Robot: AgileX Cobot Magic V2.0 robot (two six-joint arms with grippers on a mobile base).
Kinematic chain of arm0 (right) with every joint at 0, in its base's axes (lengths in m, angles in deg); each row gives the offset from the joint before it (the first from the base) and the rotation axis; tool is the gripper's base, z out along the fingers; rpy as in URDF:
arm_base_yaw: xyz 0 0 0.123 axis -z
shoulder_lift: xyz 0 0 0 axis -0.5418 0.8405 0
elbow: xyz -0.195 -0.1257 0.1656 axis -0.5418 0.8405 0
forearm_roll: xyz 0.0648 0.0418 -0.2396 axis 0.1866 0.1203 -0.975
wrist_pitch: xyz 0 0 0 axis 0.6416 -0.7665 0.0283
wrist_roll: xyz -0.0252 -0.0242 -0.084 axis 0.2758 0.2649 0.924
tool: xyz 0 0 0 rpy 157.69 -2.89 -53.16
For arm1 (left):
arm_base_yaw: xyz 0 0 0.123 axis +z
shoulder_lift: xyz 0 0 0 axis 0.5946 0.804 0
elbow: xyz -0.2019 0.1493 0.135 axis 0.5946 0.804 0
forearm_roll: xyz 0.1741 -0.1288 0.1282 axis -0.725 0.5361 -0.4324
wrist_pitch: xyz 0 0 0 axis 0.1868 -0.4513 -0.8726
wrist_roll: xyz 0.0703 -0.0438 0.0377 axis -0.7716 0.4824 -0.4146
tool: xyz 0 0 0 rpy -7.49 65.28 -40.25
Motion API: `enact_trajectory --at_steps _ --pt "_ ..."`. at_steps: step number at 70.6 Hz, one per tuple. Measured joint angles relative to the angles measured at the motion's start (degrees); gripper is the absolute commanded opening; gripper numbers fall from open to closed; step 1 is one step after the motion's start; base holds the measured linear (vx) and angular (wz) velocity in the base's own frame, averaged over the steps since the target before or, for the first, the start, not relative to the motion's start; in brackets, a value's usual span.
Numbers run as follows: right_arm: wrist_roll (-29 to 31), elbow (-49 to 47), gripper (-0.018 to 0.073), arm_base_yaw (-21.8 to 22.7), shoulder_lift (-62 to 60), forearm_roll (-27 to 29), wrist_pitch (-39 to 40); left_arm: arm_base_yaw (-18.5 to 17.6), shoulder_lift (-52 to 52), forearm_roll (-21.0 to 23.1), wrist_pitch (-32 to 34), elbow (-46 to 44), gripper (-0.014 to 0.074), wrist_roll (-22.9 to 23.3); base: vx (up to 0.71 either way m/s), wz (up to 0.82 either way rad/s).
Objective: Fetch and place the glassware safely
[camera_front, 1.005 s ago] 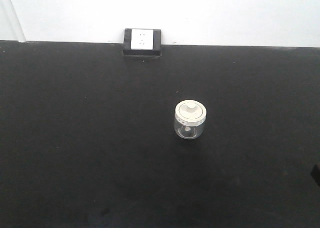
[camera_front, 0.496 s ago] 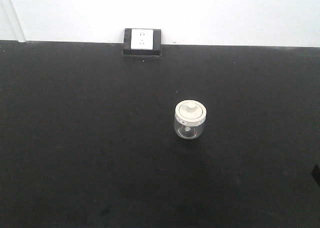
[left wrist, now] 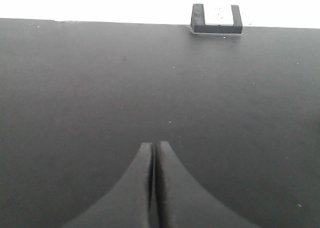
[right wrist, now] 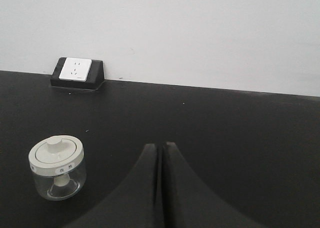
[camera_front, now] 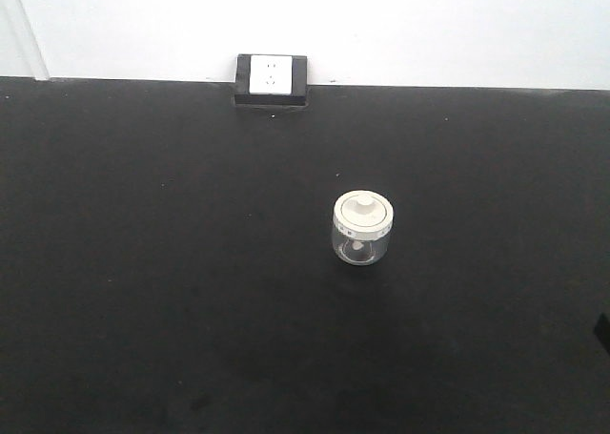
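Observation:
The glassware is a small squat clear jar with a cream-white knobbed lid, standing upright on the black table right of centre. In the right wrist view the jar sits low at the left, well to the left of my right gripper, whose jaws are pressed together with nothing between them. My left gripper is shut too, over bare black table, and the jar does not show in its view. In the front view only a dark sliver at the right edge hints at an arm.
A black-framed white wall socket sits at the table's back edge against the white wall; it also shows in the left wrist view and the right wrist view.

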Motion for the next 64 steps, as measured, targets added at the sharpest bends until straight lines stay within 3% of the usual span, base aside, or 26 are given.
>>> enact_trajectory --at_steps 11,20,26,38,47,53,64 --pt "0.00 0.00 -0.0004 0.00 0.00 0.46 0.00 0.00 0.00 0.00 0.00 0.00 -0.0007 0.00 0.00 0.00" --pt "2.45 0.00 -0.0004 0.06 0.00 5.51 -0.63 0.00 0.00 0.00 0.00 0.00 -0.0007 0.00 0.00 0.00" --pt "8.49 0.00 -0.0004 0.94 0.00 12.57 -2.14 0.00 0.00 0.00 0.00 0.00 -0.0007 0.00 0.00 0.00" --pt "27.19 0.07 -0.0004 4.44 -0.24 29.81 -3.70 0.07 0.00 0.00 0.00 0.00 -0.0007 0.00 0.00 0.00" --pt "38.78 2.35 -0.0004 5.54 -2.03 39.80 -2.42 0.07 0.00 0.00 0.00 0.00 -0.0007 0.00 0.00 0.00" --pt "41.97 5.68 -0.0004 5.61 -4.30 43.94 -0.74 0.07 0.00 0.00 0.00 0.00 -0.0007 0.00 0.00 0.00" --pt "43.16 11.51 -0.0004 5.61 -9.49 46.15 0.08 0.07 0.00 0.00 0.00 0.00 -0.0007 0.00 0.00 0.00"
